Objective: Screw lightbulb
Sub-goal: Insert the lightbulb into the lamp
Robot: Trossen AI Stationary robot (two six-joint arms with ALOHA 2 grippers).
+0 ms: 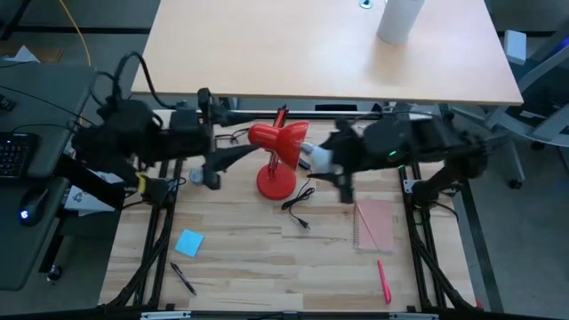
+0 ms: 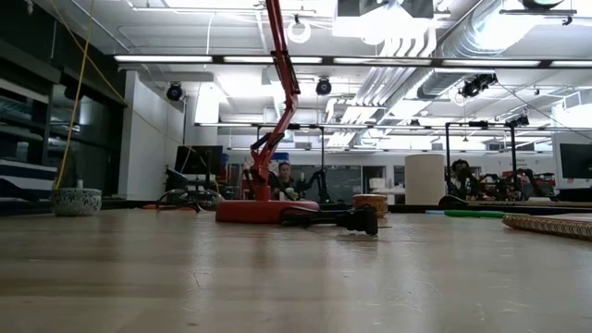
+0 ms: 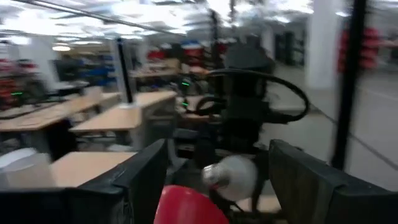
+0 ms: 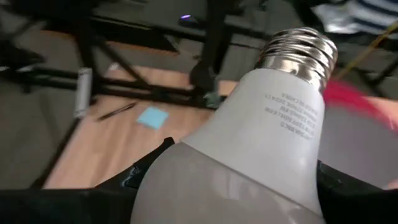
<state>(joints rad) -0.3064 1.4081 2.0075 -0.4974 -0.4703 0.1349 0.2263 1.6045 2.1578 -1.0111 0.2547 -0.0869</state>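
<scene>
The right hand (image 1: 313,158) pinches the lightbulb (image 4: 249,155), its silver screw base pointing toward the shade of the red desk lamp (image 1: 277,142) at the centre of the overhead frame. The left hand (image 1: 233,156) is at the shade's left side, its fingers (image 3: 140,174) spread and not closed on anything. On the bench (image 1: 240,258) lie a blue sticky note (image 1: 188,242) at lower left, a black pen (image 1: 183,278) below it, a spiral notebook (image 1: 374,224) and a red pen (image 1: 384,280) at lower right.
</scene>
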